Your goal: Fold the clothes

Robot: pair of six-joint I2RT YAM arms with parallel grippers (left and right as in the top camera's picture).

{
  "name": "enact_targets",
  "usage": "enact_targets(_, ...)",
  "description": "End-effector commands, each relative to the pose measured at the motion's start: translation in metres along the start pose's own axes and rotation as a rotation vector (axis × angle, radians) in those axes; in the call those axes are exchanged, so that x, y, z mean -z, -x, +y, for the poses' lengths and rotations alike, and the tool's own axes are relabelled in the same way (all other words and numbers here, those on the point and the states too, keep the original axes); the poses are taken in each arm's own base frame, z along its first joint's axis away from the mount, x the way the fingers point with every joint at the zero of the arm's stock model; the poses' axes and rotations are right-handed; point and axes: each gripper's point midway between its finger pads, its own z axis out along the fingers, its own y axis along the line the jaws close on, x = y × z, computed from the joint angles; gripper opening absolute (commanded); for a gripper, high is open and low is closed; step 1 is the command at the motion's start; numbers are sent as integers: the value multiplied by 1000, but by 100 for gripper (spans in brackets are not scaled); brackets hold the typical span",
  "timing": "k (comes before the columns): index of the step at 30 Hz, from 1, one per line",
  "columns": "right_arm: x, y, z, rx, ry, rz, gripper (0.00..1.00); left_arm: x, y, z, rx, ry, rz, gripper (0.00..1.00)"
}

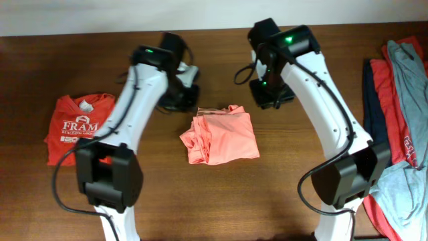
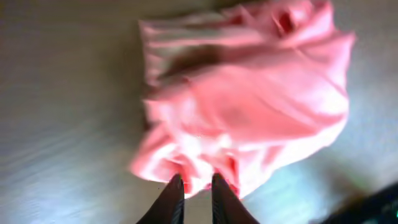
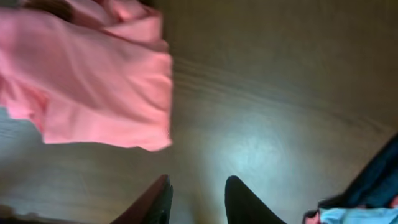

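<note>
Salmon-pink T-shirt [image 1: 221, 137] near red "FRAM" shirt [image 1: 70, 130]; left fingers [image 2: 173, 202] narrowly apart, right fingers [image 3: 154, 202] wider.

Blurred pink shirt [image 2: 249, 106]; clothes pile [image 1: 401, 100] cut off at right edge

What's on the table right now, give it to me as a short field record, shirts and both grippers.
table: brown wood
centre: salmon-pink shirt, bunched in a rough bundle
left side: red FRAM shirt, lying flat
right edge: pile of shirts, red, navy, grey-blue
left gripper: nearly closed at the pink shirt's edge; grip unclear, view blurred
right gripper: open, empty, over bare wood beside the pink shirt
</note>
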Motion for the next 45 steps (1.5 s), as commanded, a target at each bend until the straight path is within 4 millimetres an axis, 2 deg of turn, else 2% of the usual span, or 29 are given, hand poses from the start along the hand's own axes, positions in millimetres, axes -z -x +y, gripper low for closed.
enact_targets(1,-8,-5,-3,-13,6,34,33,-19,-14,-16,-42,-19,46,20)
enact_targets(7,-8,-4,-2,-1,6,33,33,-50,-24,-41,-79,-106,63,20)
enact_targets(10,-8,-5,-3,-1,6,34,33,-59,-24,-43,-91,-107,56,20)
enact_targets(26,-8,-5,-3,-1,6,34,34,-64,-15,-43,-108,-110,11,22)
enact_targets(34,-8,-5,-2,-1,6,34,33,-73,-13,-44,-125,-98,-5,23)
enact_targets(36,-8,-5,-2,-2,6,34,33,-73,-12,-45,-127,-99,-9,22)
enact_targets(39,-8,-5,-2,-1,6,34,34,-73,-10,-45,-129,-100,-18,1)
enact_targets(45,-8,-5,-3,-1,6,34,33,-73,-10,-45,-129,-100,-19,0)
